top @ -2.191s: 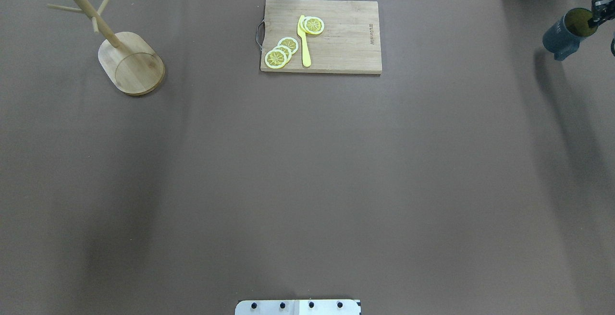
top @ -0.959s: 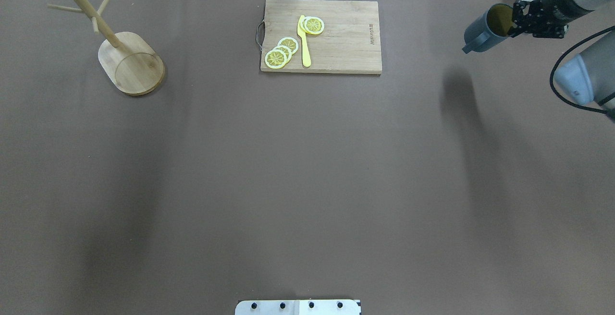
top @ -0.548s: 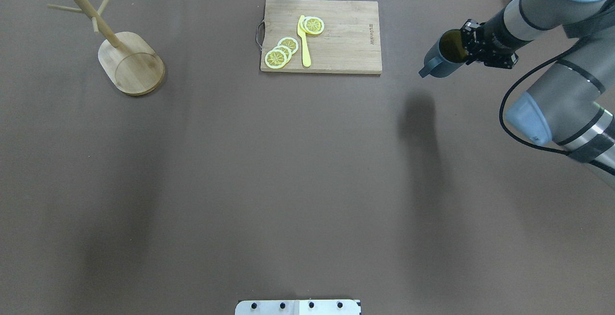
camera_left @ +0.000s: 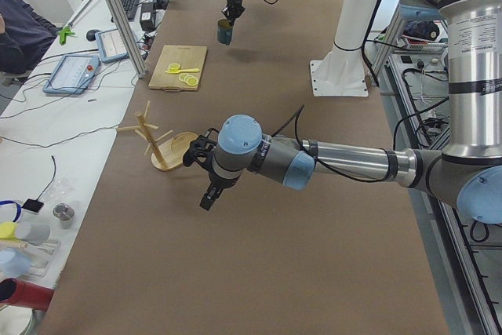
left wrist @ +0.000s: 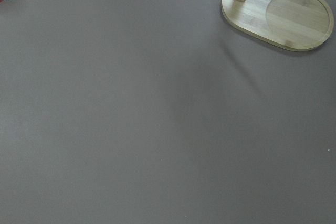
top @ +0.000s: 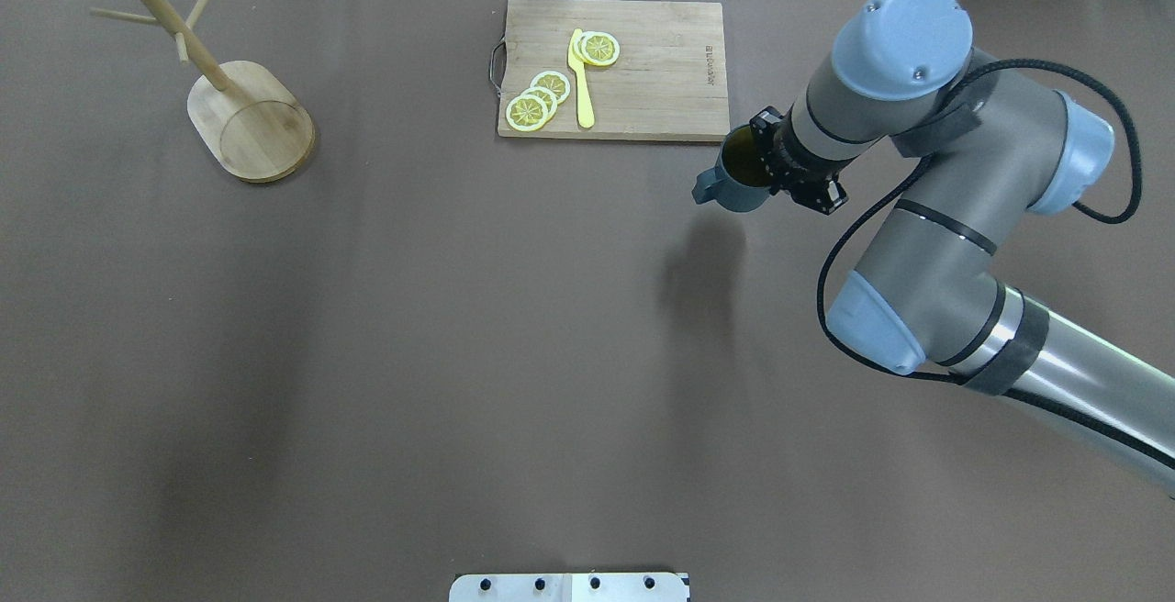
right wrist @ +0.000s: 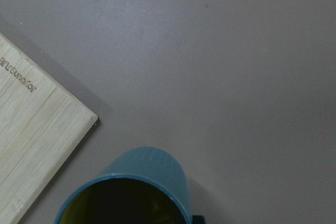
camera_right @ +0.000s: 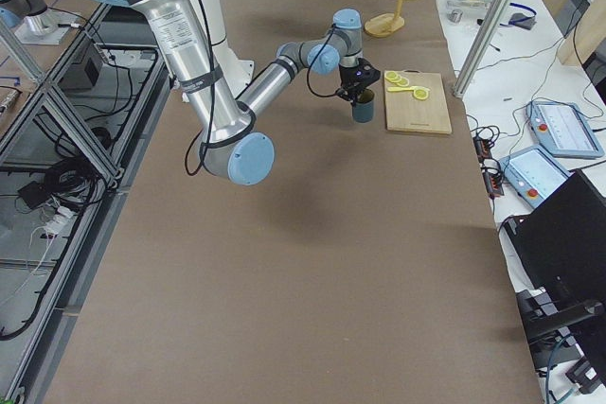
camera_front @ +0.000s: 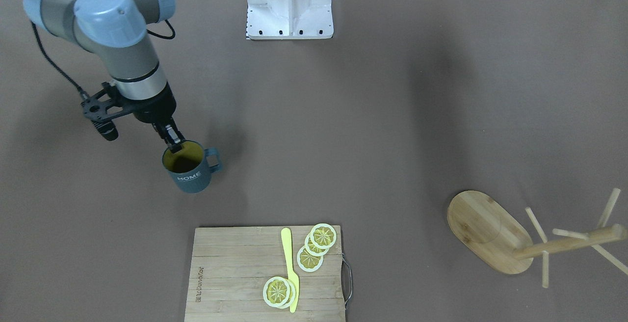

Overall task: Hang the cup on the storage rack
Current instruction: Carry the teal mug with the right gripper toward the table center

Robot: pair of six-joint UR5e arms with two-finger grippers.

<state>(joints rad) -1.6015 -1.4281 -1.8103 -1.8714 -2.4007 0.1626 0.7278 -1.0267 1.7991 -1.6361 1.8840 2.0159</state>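
The right gripper (camera_front: 172, 141) pinches the rim of the cup (camera_front: 190, 172), 1 finger inside the yellowish interior and 1 outside. It holds the cup mouth up and clear of the table (camera_front: 343, 130); in the overhead view the cup's shadow falls apart from it. Only the front-facing view shows the white "HOME" lettering and the fingers at the rim, which the overhead view hides under the wrist. Both views put the handle toward the robot's left. The right wrist camera shows the cup's rim just beside a corner of the cutting board (camera_front: 235, 273), not touching it. The board carries lemon slices (camera_front: 324, 236) and a yellow knife (camera_front: 290, 268). The rack (camera_front: 490, 233) stands well apart, toward the table's far-left corner. The left gripper (camera_left: 208, 198) appears only in the left side view, hovering near the rack's base, and whether it is open or closed cannot be told. The left wrist camera shows that base, brown table and a bit of a clear tray in the corner.
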